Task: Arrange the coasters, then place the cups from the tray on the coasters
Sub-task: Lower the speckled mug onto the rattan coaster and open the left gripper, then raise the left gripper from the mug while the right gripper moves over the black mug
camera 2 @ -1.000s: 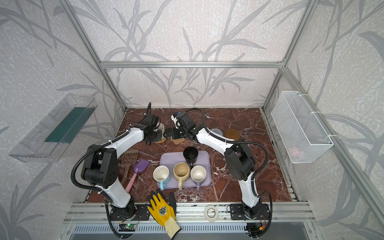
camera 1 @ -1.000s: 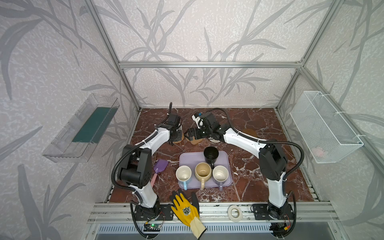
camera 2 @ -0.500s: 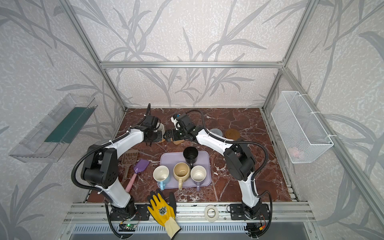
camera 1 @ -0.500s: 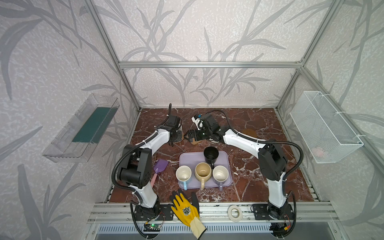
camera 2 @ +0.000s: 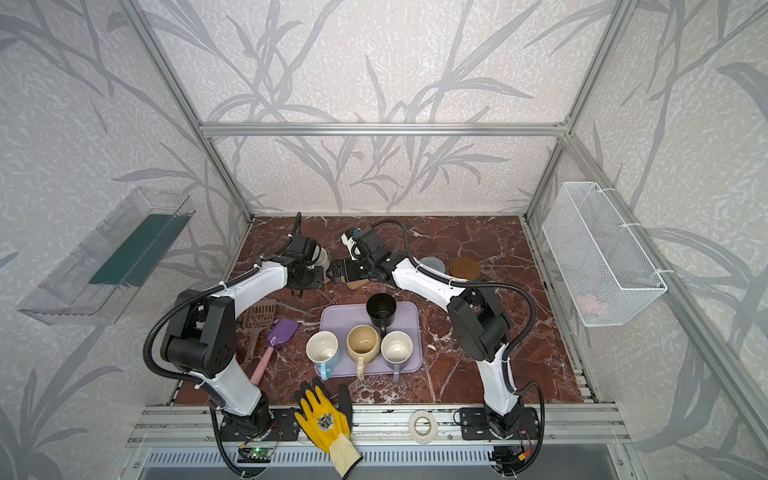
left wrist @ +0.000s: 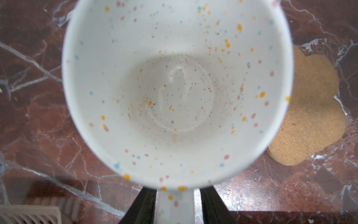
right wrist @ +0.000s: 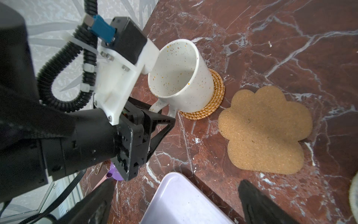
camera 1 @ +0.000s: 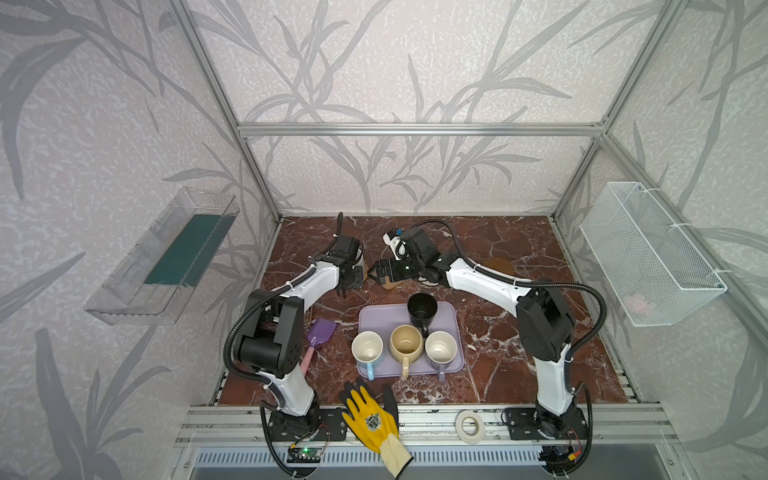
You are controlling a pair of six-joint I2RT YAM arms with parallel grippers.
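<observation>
My left gripper straddles the handle of the white speckled ceramic mug. Its fingers are parted a little, one close against the handle and a thin gap at the other, so I read it as loosened, not clamped.

The mug stands on the round orange woven rattan coaster, whose rim shows on the side away from the gripper. Just beside it, flat on the red-brown marble tabletop, lies the tan paw-shaped cork coaster.

My right gripper hangs spread wide with nothing in it, over a corner of the flat lavender plastic tray, close to the left gripper.

On the tray stand the black mug, light blue mug, squat cream-yellow mug and lavender mug.

The grey-blue woven round coaster and brown rimmed disc coaster lie beyond my right arm, with bare marble behind them to the back wall. The white mug sits near the table's left edge, and the purple spatula lies left of the tray.
</observation>
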